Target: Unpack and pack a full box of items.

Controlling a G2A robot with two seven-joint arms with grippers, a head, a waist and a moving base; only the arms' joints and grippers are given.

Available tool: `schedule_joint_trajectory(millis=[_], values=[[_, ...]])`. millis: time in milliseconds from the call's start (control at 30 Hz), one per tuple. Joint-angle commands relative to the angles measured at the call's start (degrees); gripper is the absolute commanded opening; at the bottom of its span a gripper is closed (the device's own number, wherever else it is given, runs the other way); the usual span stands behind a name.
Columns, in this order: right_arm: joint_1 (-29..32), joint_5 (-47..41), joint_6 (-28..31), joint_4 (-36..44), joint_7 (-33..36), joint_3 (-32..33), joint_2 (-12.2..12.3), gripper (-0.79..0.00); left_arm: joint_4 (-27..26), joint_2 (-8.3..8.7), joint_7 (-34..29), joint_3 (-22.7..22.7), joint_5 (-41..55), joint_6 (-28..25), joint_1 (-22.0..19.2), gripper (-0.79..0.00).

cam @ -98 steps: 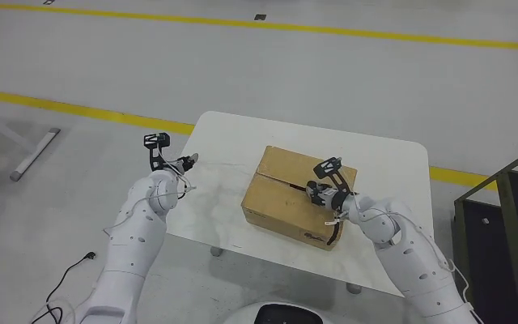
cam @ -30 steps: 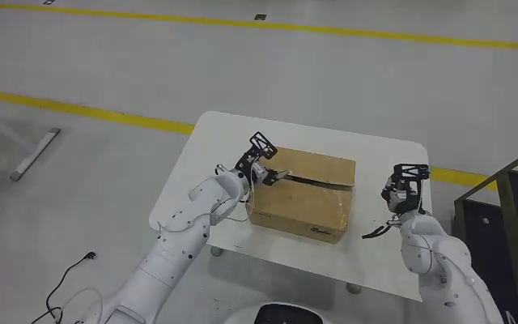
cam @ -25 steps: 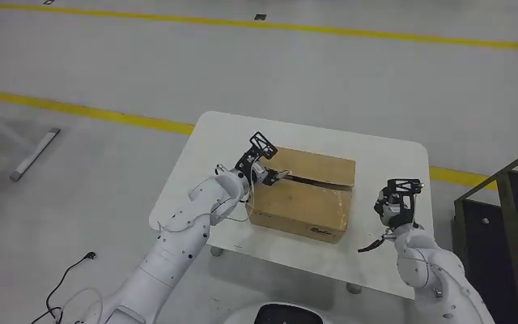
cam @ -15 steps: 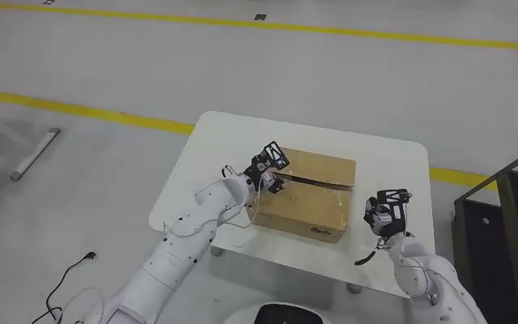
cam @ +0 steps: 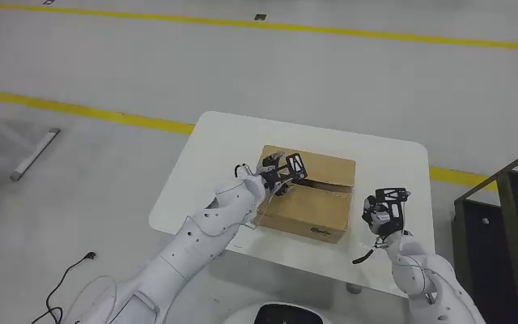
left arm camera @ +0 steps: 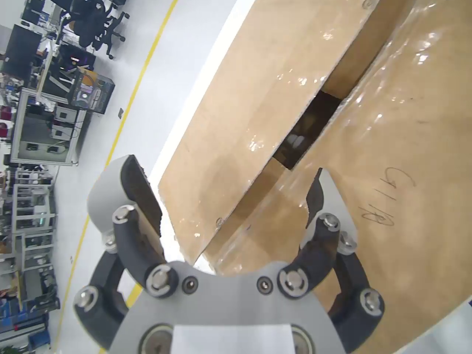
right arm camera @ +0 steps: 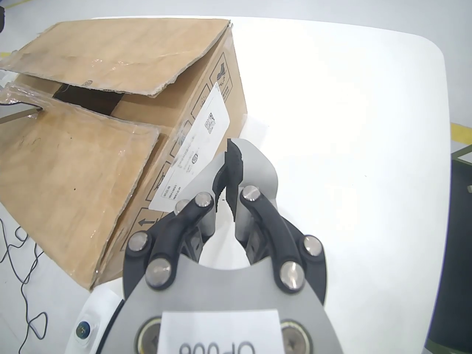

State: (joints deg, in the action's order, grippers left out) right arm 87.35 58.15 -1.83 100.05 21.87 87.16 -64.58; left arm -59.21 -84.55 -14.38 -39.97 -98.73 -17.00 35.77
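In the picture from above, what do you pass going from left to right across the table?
Bare white table → cardboard box → right gripper → dark rack beside the table.

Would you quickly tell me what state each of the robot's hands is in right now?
Left hand: open, empty, over the cardboard box flaps.
Right hand: closed, empty, beside the box.
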Motion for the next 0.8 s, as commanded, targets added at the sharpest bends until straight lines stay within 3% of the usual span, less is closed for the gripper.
schedule_joint_trajectory(millis=[0,33,133,167,233,267,500,767], values=[[0.2,0.2,-0.1,0.2,0.2,0.1,0.0,-0.785,1.1,-0.46,0.0,0.0,0.3,1.1,-0.6,0.0],[0.3,0.3,-0.2,0.3,0.3,0.1,0.0,-0.785,1.6,-0.67,-0.2,0.1,0.1,1.6,-0.8,-0.003],[0.4,0.4,-0.3,0.5,0.5,0.2,-0.1,-0.785,2.6,-1.23,-0.1,0.7,-1.5,3.4,-1.4,-0.188],[0.4,0.5,-0.4,0.6,0.6,0.2,-0.1,-0.785,2.9,-1.38,0.1,1.1,-2.5,4.1,-1.5,-0.329],[0.4,0.6,-0.3,0.6,0.7,0.2,-0.1,-0.785,3.7,-1.68,0.6,1.7,-4.3,5.2,-1.6,-0.542],[0.4,0.7,-0.3,0.7,0.7,0.3,-0.1,-0.785,4.0,-1.82,1.0,2.0,-4.9,5.6,-1.6,-0.785],[0.1,0.3,-1.0,1.4,0.7,1.2,-0.3,-0.785,5.6,-2.37,4.3,2.0,-7.4,7.7,-1.4,-0.785],[-1.8,-0.4,-1.5,3.1,0.2,3.4,-0.3,-0.785,5.0,-1.91,7.0,-0.1,-7.8,4.8,-0.7,-0.785]])
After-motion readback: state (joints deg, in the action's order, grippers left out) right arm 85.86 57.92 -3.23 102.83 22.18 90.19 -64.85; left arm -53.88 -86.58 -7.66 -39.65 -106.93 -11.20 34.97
